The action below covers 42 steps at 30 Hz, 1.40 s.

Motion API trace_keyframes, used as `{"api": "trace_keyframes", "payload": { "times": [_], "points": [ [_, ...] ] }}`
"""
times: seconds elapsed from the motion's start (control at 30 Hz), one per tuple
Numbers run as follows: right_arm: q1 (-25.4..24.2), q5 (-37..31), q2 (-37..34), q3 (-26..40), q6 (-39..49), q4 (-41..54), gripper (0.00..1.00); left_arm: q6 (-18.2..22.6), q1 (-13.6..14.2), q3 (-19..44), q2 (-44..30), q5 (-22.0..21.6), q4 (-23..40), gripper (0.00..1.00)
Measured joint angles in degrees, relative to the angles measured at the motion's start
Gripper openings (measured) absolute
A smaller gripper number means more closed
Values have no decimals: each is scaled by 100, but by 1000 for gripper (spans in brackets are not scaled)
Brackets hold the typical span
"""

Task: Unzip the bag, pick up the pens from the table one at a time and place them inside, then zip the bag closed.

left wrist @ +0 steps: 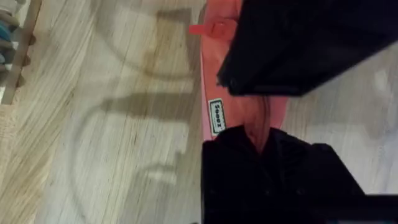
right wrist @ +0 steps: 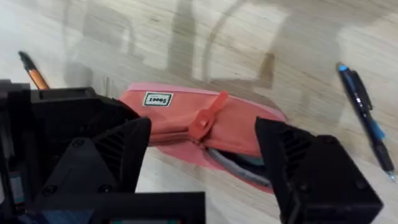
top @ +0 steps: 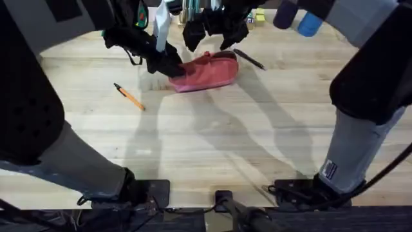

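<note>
We find the salmon-pink fabric pouch [right wrist: 186, 121] on the wooden bench [top: 225, 135] partly unzipped; left gripper [left wrist: 264, 140] pinches its end, right gripper [right wrist: 202, 152] spread above. Orange pen [top: 129, 97] and black pen [top: 250, 60] remain outside.

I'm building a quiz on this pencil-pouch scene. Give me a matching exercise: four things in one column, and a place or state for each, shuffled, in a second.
Things:
1. bag
2. orange pen
3. dark pen
4. left gripper

Places or states:
A. lies alone on the table, on the left arm's side of the pouch
B. clamped on one end of the pouch
C. partly unzipped, its red pull tab partway along
D. lies close beside the pouch, on the right arm's side

Pairs: 1-C, 2-A, 3-D, 4-B
</note>
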<state>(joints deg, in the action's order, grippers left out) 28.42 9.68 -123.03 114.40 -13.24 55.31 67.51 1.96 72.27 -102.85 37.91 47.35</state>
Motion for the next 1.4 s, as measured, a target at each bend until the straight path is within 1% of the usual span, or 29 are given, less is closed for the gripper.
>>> {"api": "trace_keyframes", "payload": {
  "times": [0.5,0.83,0.93,1.1,1.33,1.4],
  "points": [
    [118,47,-135,1,31,43,984,0,0,0,0,0,0,42],
    [120,44,-139,1,48,118,900,0,0,0,0,2,2,42],
    [118,41,-139,1,49,131,845,0,0,0,0,2,2,42],
    [118,39,-139,1,49,131,805,0,0,0,0,2,2,42],
    [118,21,-144,1,44,122,629,0,0,0,0,0,2,42],
    [118,20,-148,1,44,117,560,0,0,0,0,1,4,42]
  ]
}}
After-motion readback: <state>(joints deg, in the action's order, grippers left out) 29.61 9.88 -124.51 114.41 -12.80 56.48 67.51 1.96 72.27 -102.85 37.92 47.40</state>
